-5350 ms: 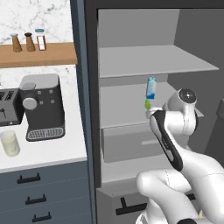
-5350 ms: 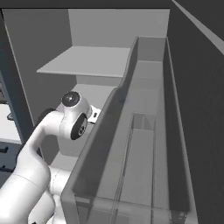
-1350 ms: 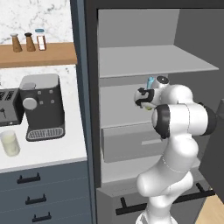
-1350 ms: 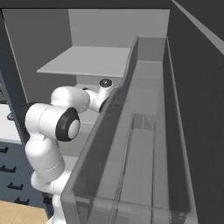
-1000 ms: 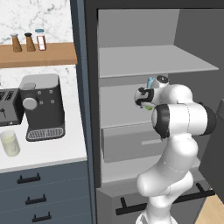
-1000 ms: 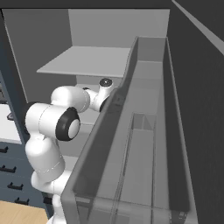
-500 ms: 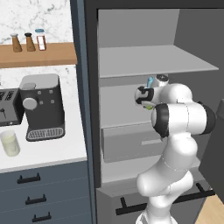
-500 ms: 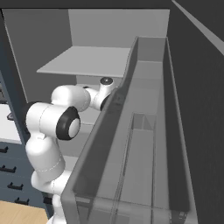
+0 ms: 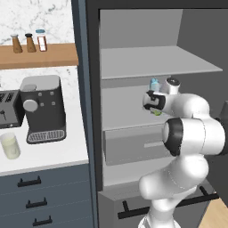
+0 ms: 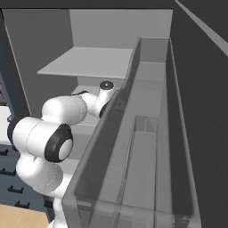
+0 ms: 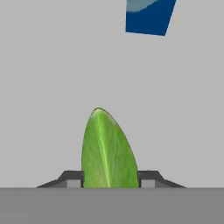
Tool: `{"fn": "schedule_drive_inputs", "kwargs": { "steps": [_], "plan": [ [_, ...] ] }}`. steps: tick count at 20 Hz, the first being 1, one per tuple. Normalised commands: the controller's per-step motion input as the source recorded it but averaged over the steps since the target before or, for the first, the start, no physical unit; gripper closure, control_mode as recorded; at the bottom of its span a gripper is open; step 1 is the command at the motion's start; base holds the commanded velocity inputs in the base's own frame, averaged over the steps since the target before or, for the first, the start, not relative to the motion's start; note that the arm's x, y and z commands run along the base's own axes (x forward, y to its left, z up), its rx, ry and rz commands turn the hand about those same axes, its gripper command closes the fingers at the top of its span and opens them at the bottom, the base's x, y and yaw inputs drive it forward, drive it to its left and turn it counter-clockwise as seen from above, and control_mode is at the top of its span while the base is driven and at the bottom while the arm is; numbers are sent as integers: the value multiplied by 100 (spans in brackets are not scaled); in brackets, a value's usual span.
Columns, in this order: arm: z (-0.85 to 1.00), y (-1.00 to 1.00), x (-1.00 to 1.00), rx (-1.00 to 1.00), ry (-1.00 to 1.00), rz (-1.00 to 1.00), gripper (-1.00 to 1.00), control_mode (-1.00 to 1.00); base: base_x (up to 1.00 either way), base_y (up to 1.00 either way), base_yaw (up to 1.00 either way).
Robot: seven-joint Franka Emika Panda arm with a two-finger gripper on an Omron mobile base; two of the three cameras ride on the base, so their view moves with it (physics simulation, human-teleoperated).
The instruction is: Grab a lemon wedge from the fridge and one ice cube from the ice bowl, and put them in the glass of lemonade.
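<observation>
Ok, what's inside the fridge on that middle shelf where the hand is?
On the fridge middle shelf, a green wedge sits between the gripper fingertips, with a blue carton just behind. The arm hides the shelf's right side.

The arm [image 9: 191, 133] rises from the lower right of the left base view, bends at a big dark elbow joint and reaches to the left and far, toward the back. The wrist is turned so that the hand points down at the shelf. The gripper [image 9: 151, 103] is at the far end of the arm, a little higher than the elbow. In the hand view the two dark fingertips [image 11: 72, 178] stand close on both sides of a green wedge [image 11: 108, 151] and touch it, so the jaws are closed on it.
</observation>
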Motion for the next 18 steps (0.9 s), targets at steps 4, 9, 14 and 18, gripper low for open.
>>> {"fn": "schedule_drive_inputs", "kwargs": {
  "steps": [4, 9, 14, 18],
  "plan": [
    [9, 0, -100, 0, -9, 0, 100, -100, 0, 0, 0],
    [33, 0, -100, 0, -3, 0, 100, -100, 0, 0, 0],
    [96, 14, -69, 0, 0, 0, 100, -100, 0, 0, 0],
    [100, 24, -87, 1, 6, 0, 100, -100, 0, 0, 0]
  ]
}}
